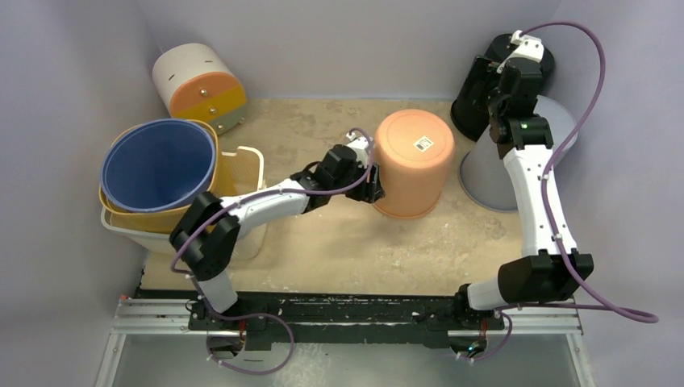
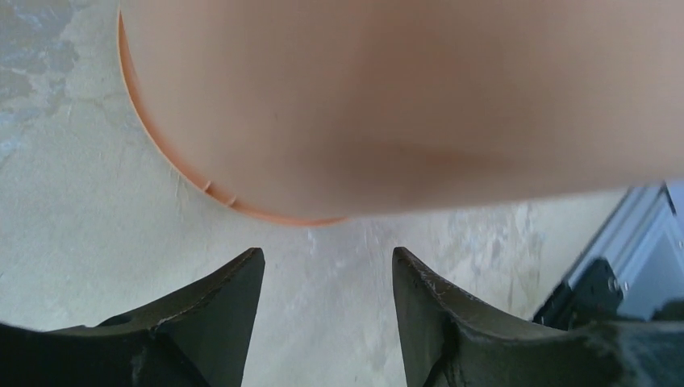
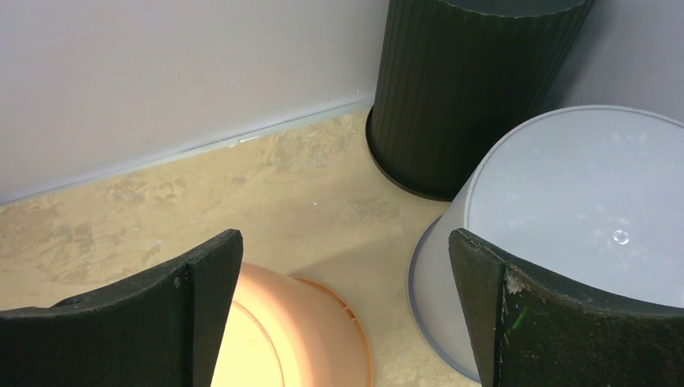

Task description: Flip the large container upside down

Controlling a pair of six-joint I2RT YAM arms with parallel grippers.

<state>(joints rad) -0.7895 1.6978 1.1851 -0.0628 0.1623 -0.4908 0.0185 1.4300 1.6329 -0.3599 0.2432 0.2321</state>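
The large orange container stands upside down mid-table, rim on the table and base up with a barcode sticker. It fills the top of the left wrist view, and its edge shows in the right wrist view. My left gripper is open and empty at the container's left side, near the rim. My right gripper is open and empty, raised at the back right, apart from the container.
An upturned grey bin and a black ribbed bin stand right of the container. At the left, a blue bucket is nested in a yellow one inside a white basket. A white chest with orange, yellow and green drawers stands behind.
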